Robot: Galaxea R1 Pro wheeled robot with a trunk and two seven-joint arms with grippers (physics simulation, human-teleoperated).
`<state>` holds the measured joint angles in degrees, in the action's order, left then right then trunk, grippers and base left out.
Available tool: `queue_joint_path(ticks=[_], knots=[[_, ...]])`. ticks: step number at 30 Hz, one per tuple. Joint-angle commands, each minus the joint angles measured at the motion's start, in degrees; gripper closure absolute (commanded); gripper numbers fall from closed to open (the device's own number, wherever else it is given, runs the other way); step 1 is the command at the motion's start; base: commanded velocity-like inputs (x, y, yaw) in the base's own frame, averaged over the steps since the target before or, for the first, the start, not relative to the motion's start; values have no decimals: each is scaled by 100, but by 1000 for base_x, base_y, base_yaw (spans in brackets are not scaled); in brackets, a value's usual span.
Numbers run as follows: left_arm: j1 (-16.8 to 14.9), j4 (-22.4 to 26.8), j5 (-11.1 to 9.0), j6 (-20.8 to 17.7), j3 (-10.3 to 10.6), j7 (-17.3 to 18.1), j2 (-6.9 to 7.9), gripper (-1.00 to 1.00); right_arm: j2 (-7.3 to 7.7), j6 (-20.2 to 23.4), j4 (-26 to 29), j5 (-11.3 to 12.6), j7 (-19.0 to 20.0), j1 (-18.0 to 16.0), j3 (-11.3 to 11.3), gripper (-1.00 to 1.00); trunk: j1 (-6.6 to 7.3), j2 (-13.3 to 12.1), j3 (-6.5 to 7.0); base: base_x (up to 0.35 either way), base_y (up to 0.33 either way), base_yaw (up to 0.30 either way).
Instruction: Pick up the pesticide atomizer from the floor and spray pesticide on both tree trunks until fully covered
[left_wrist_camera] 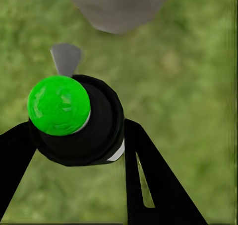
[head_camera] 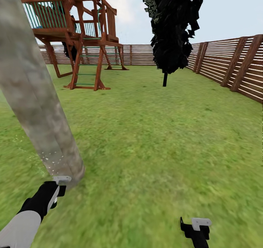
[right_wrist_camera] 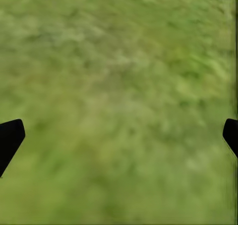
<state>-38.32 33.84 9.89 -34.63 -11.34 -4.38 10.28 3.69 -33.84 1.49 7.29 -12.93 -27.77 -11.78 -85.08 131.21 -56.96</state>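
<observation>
- The left gripper [left_wrist_camera: 74,145] is clamped on the atomizer [left_wrist_camera: 79,120]: one black finger presses each side of its black body, seen in the left wrist view.
- One atomizer: round black body, one bright green cap [left_wrist_camera: 58,105] on top, one grey nozzle [left_wrist_camera: 65,58] sticking out ahead of the gripper toward the trunk.
- No label or writing can be read on it.
- In the head view the left gripper [head_camera: 58,185] sits at the foot of the trunk [head_camera: 33,94], its pale tip just beside the bark.
- One thick trunk shows, pale grey-brown and mottled, leaning across the view above and ahead of the left gripper; nothing stands between nozzle and bark.
- Pesticide [head_camera: 51,158]: a loose scatter of tiny pale specks on the lower bark just above the left gripper, with a few more over the grass beside it. Too fine to count.
- The right gripper [right_wrist_camera: 119,135] is spread wide, two black fingertips at the far edges of its wrist view with bare grass [right_wrist_camera: 119,86] between them, holding nothing.
- In the head view the right gripper [head_camera: 199,228] hangs low over the grass [head_camera: 153,138], well apart from the trunk and the left gripper.
- Farther out ahead of the right gripper: one black conifer [head_camera: 173,25] on a thin dark stem.
- Beyond the trunk: one brown wooden playset [head_camera: 76,32] with a green ladder.
- One slatted brown fence [head_camera: 233,65] runs along the back and right side of the lawn.
</observation>
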Motion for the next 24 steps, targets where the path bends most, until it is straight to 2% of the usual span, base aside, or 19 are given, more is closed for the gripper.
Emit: queue_joint_path(ticks=[1, 5, 7, 8, 13, 24], knots=[[0, 0, 4, 0, 0, -1, 0, 100, -5, 0, 0, 0, 1, 0, 0, -100, 0, 0, 0, 0, -276, 0], [0, 1, 12, -1, 10, -14, 9, 100, -13, 0, 0, 8, 1, 0, 0, -100, 0, 0, 0, 0, -276, 0], [0, -13, -23, -3, -43, -380, 14, 100, -17, 0, 0, 9, 1, 0, 0, -100, 0, 0, 0, 0, -276, 53], [0, -32, -48, -6, -56, -422, 11, 100, -17, 0, 0, 9, 1, 0, 0, -100, 0, 0, 0, 0, -276, 206], [0, -36, -74, -8, -77, -415, 2, 100, -18, 0, 0, 9, 1, 0, 0, -100, 0, 0, 0, 19, -276, 263], [0, 0, -101, 1, -88, -415, -8, 100, -18, 0, 0, 9, 1, 0, 0, -100, 0, 0, 0, 132, -276, 276]])
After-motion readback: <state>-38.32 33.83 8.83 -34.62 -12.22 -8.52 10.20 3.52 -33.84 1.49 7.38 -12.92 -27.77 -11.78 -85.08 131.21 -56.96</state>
